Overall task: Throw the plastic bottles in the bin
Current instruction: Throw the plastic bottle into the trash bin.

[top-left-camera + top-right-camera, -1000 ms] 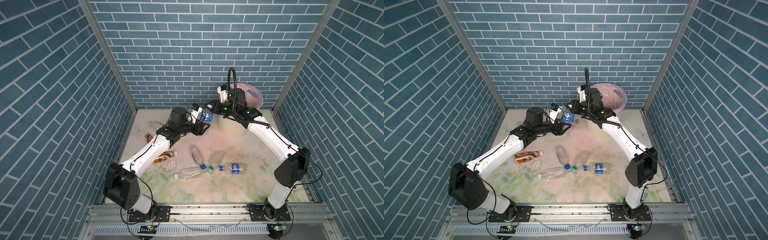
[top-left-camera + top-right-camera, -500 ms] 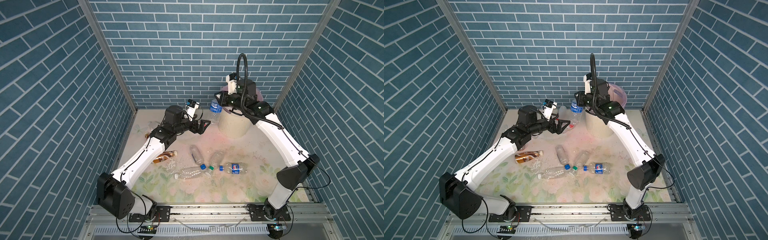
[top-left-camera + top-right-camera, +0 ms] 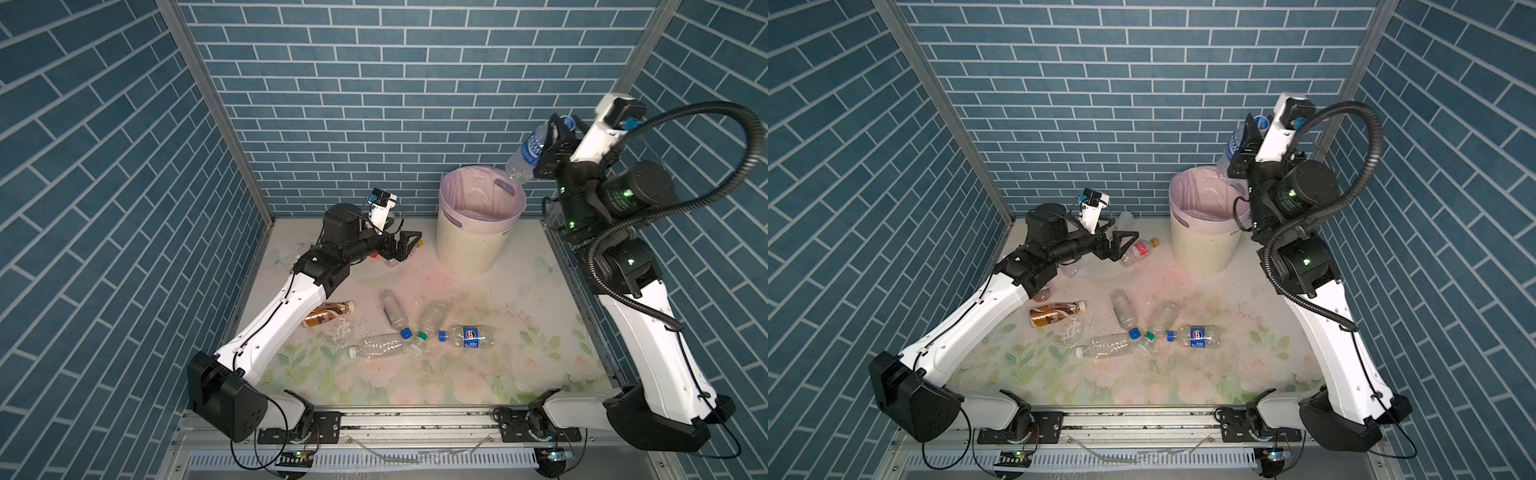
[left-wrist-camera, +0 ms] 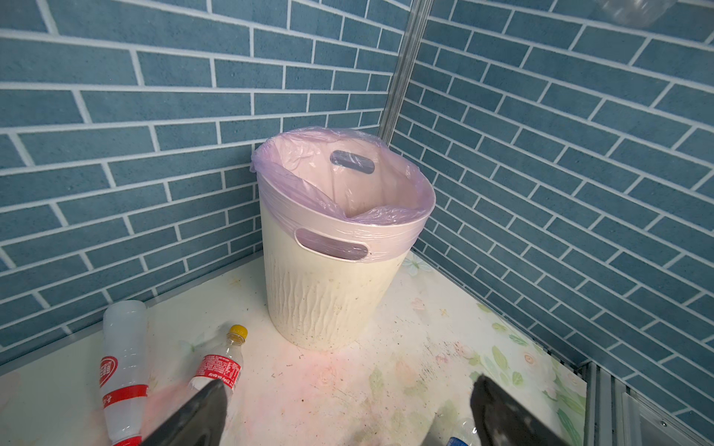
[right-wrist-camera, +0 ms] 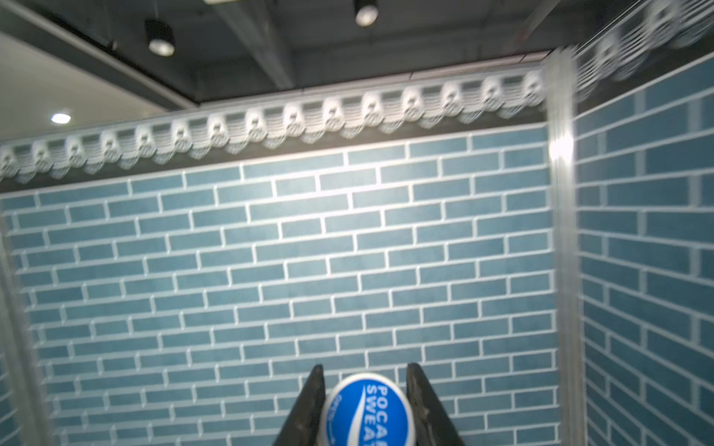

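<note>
Pincer on right arm (image 3: 552, 139) clamped on clear blue-labelled plastic bottle (image 3: 530, 147), tilted, high beside round cream ribbed plastic bin (image 3: 467, 245). Left pincer (image 4: 349, 382) spread apart, empty, well above desk (image 3: 519, 299).

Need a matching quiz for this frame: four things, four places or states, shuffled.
Things:
1. sports-drink bottle
2. brown bottle
3. yellow-capped bottle
4. bin

Places or states:
A. lying beside the left arm
B. standing upright
C. held up in the shut right end effector
D. lying by the open left end effector

Pairs: 1-C, 2-A, 3-D, 4-B
</note>
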### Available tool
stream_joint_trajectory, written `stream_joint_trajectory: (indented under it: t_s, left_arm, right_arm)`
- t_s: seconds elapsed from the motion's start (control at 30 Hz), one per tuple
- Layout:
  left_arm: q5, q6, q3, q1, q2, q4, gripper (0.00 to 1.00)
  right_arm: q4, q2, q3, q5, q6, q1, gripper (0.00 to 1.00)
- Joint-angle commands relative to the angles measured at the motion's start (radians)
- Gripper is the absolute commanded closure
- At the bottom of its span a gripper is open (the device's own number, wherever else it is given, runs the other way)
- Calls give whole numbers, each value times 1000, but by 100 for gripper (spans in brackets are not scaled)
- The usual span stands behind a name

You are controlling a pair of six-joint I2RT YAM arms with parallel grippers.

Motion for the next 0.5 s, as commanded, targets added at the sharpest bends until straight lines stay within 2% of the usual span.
stream_joint_trajectory:
  t_s: [0.0,0.17,0.23,0.27,0.3,0.37,0.47]
  left_arm:
    - [3,13,11,-4,20,-7,1]
    - [-1,11,4,-5,31,-11,1]
    - [-2,10,2,-4,32,-21,1]
    - [-5,11,0,-4,29,-27,1]
    - [-10,16,-2,-4,25,-39,1]
    - [-23,33,-8,-4,19,-59,1]
    - [-43,43,-25,-5,10,-63,1]
  right_arm:
    - [40,101,14,64,-40,-62,100]
    - [-219,360,171,35,122,-152,100]
    - [-386,483,312,8,189,-175,100]
    - [-438,517,369,-7,209,-178,95]
    - [-472,531,400,-20,218,-176,88]
    - [-414,485,345,-69,229,-173,62]
    - [-364,428,291,-99,232,-170,35]
